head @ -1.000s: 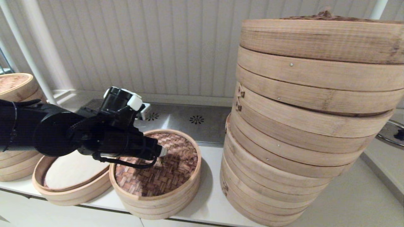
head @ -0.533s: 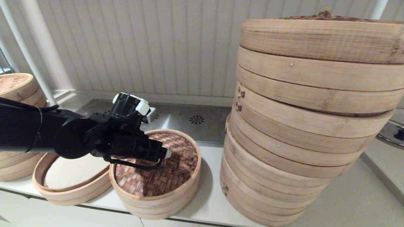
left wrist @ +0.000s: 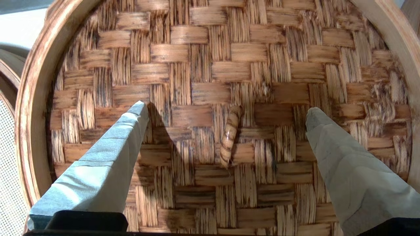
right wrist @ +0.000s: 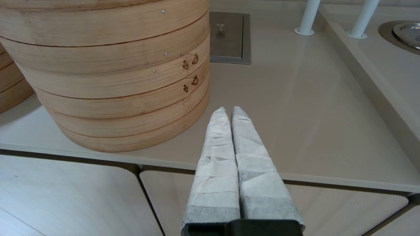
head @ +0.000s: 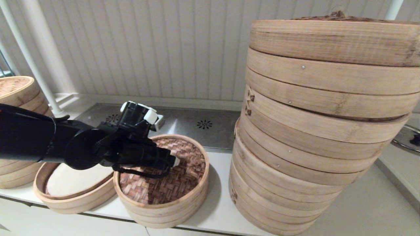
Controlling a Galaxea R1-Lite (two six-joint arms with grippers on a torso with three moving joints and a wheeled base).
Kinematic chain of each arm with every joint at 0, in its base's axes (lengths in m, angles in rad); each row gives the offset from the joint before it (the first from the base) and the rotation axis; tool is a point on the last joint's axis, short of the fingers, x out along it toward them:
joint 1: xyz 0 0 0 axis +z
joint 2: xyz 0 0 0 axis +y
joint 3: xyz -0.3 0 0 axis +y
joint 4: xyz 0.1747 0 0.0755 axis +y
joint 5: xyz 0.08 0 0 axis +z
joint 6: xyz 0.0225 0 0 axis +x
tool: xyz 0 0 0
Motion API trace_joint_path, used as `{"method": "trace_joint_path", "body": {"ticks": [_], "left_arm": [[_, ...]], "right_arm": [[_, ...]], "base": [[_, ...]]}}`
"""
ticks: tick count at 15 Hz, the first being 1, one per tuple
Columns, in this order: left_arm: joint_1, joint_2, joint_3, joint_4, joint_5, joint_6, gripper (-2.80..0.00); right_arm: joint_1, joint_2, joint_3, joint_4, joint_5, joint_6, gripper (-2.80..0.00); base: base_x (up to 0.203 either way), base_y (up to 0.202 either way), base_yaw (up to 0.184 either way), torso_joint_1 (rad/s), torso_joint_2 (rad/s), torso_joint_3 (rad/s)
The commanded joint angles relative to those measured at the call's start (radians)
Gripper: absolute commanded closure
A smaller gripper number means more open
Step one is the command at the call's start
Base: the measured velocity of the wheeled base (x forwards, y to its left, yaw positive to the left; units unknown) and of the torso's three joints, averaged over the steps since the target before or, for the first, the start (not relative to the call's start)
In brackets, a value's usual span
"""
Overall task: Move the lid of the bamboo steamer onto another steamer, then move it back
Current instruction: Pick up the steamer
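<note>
The bamboo steamer lid [head: 183,178], reddish-brown woven with a pale rim, sits on a small basket at the counter's front. My left gripper [head: 174,161] hovers low over its middle. In the left wrist view the lid [left wrist: 210,65] fills the picture and the gripper [left wrist: 226,109] is open, its two fingers standing either side of the small twisted centre loop [left wrist: 229,136] without touching it. Another steamer [head: 72,182], shallow with a white liner, lies just left of the lid, partly under my arm. My right gripper [right wrist: 228,109] is shut and empty, parked by the counter's front edge.
A huge stack of bamboo baskets [head: 315,131] rises right of the lid, close to it. A medium stack [head: 16,95] stands at the far left. A steel drain plate [head: 197,124] lies behind the lid, and a white pole [head: 39,65] stands at the back left.
My left gripper has moved right and slightly lower, from the lid's left part to over its centre. The lid and baskets have not moved.
</note>
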Motion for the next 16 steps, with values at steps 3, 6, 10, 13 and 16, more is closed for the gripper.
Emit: {"method": "trace_joint_path", "body": {"ticks": [3, 6, 10, 13, 16], "left_arm": [[0.000, -0.009, 0.003, 0.000, 0.000, -0.002, 0.00], [0.000, -0.019, 0.022, -0.005, 0.000, -0.002, 0.00], [0.000, -0.025, 0.027, -0.011, 0.001, -0.001, 0.00], [0.000, -0.022, 0.044, -0.038, 0.005, 0.005, 0.00], [0.001, -0.030, 0.027, -0.050, 0.002, 0.007, 0.00]], "right_arm": [[0.000, 0.000, 0.000, 0.000, 0.000, 0.000, 0.00], [0.000, 0.000, 0.000, 0.000, 0.000, 0.000, 0.00], [0.002, 0.000, 0.000, 0.000, 0.000, 0.000, 0.00], [0.000, 0.000, 0.000, 0.000, 0.000, 0.000, 0.00], [0.000, 0.000, 0.000, 0.000, 0.000, 0.000, 0.00]], "base": [[0.000, 0.000, 0.000, 0.000, 0.00, 0.000], [0.000, 0.000, 0.000, 0.000, 0.00, 0.000], [0.000, 0.000, 0.000, 0.000, 0.00, 0.000], [0.000, 0.000, 0.000, 0.000, 0.00, 0.000], [0.000, 0.000, 0.000, 0.000, 0.00, 0.000]]}}
